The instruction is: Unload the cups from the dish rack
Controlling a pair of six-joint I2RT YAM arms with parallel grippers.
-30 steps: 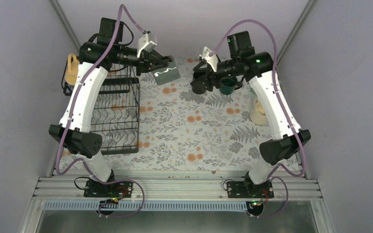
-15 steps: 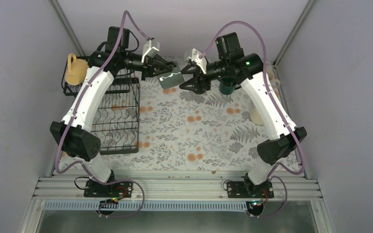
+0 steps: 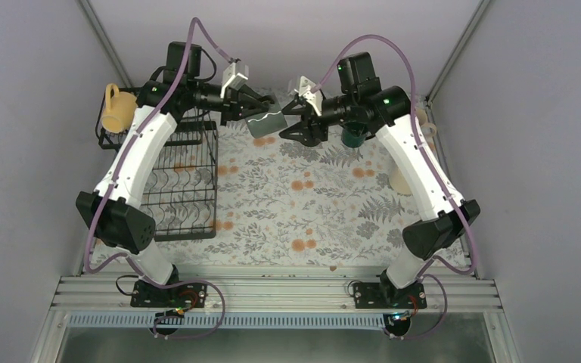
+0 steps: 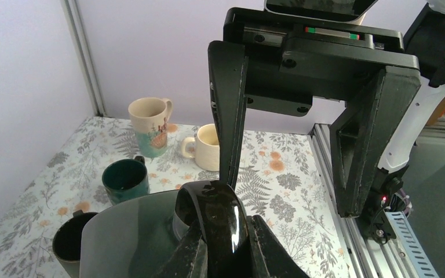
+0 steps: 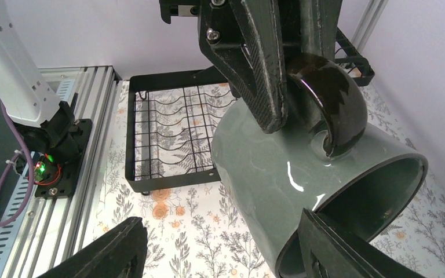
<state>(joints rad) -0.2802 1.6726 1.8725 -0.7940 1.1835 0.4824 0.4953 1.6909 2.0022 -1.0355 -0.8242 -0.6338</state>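
Your left gripper [image 4: 225, 246] is closed on the glossy dark handle [image 4: 214, 205] of the dark grey ceramic mug [image 5: 278, 168] and holds this mug in the air above the far part of the flowered tablecloth [image 3: 302, 219]. The mug is tipped on its side with the handle uppermost (in the right wrist view you look partly into its opening).

Your right gripper [image 5: 221, 219] is just beside the mug and faces your left gripper. Its two fingers are spread wide and grip nothing, and the lower part of the mug lies between them in its own view. You cannot tell from these views whether a finger touches the mug wall.

On the cloth behind your right gripper four more mugs stand upright. The dark green mug [image 4: 126, 179] and the black mug [image 4: 72, 243] are the nearer ones. The tall cream mug with lettering [image 4: 150, 124] and the beige mug [image 4: 207, 147] are further away, near each other.

On the left side of the table sits the black wire dish rack [image 3: 185, 181]. A yellow mug [image 3: 117, 110] rests on the raised shelf at its far end, well apart from the grey one.
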